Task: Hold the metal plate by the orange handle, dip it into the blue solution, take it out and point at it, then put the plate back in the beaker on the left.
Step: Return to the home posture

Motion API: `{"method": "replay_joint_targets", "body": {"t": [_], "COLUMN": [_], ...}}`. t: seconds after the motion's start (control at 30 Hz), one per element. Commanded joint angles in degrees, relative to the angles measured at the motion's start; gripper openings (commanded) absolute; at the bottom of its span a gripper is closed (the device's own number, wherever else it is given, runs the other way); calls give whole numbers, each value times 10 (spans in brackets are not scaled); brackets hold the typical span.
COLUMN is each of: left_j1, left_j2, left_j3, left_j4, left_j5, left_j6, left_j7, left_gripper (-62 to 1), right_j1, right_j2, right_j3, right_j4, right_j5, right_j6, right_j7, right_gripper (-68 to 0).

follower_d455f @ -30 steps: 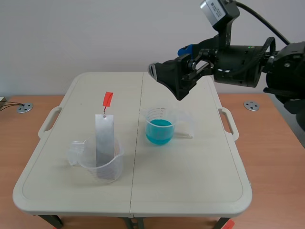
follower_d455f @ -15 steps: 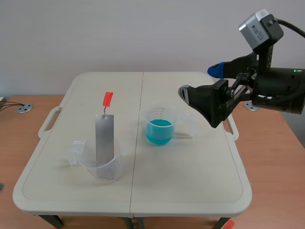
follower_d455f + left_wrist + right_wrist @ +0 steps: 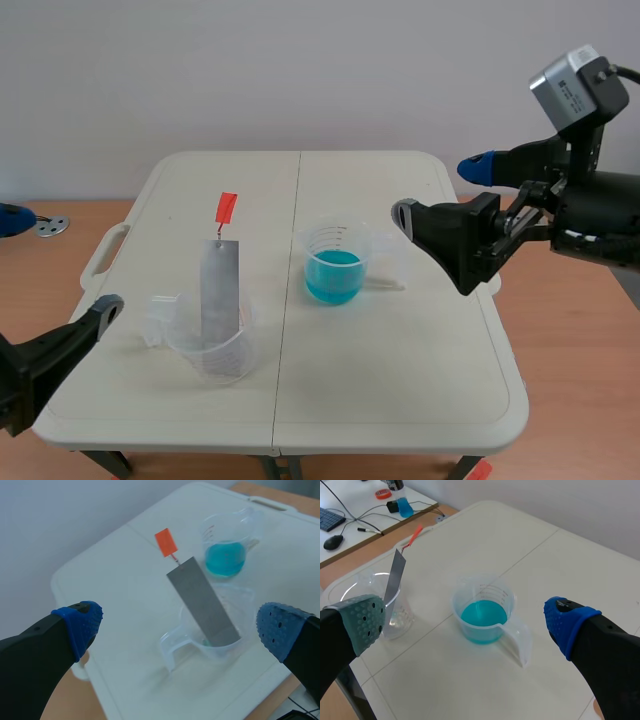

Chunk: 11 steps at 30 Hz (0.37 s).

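Observation:
A grey metal plate [image 3: 220, 290] with an orange handle [image 3: 227, 209] stands tilted in the clear beaker [image 3: 215, 345] on the table's left half. The beaker of blue solution [image 3: 335, 265] sits near the middle. My left gripper [image 3: 58, 262] hovers open at the table's near left edge, apart from the plate [image 3: 202, 601] and its handle [image 3: 166, 542], which lie ahead of it. My right gripper [image 3: 440, 190] hangs open above the table's right side, right of the blue beaker [image 3: 482, 612]. Nothing is held by either.
The white folding table [image 3: 400, 350] has side handles [image 3: 480, 262]. It rests on a wooden surface with two round metal discs [image 3: 527, 221]. Beyond the plate in the right wrist view, a desk carries a mouse [image 3: 335, 541] and cables.
My right arm has swung rightward and lower, away from above the blue beaker. My left gripper has come into view at the lower left. Plate and beakers have not moved.

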Motion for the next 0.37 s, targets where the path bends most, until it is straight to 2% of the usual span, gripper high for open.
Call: {"method": "replay_joint_targets", "body": {"t": [0.0,0.13,0.33], "left_j1": [-13,-47,-76], "left_j2": [7,22,41], "left_j3": [9,36,69], "left_j4": [5,5,4], "left_j5": [2,21,58], "left_j6": [-1,-1,-1], "left_j7": [-19,-22,-22], "left_gripper": [14,14,14], "right_j1": [3,-6,-9], "right_j2": [4,4,4], "right_j3": [5,5,5], "right_j4": [12,13,13], "right_j5": [1,-17,-18], "right_j6": [-9,-11,-19], "right_j7": [18,33,35], "right_gripper": [-12,-12,-12]}}
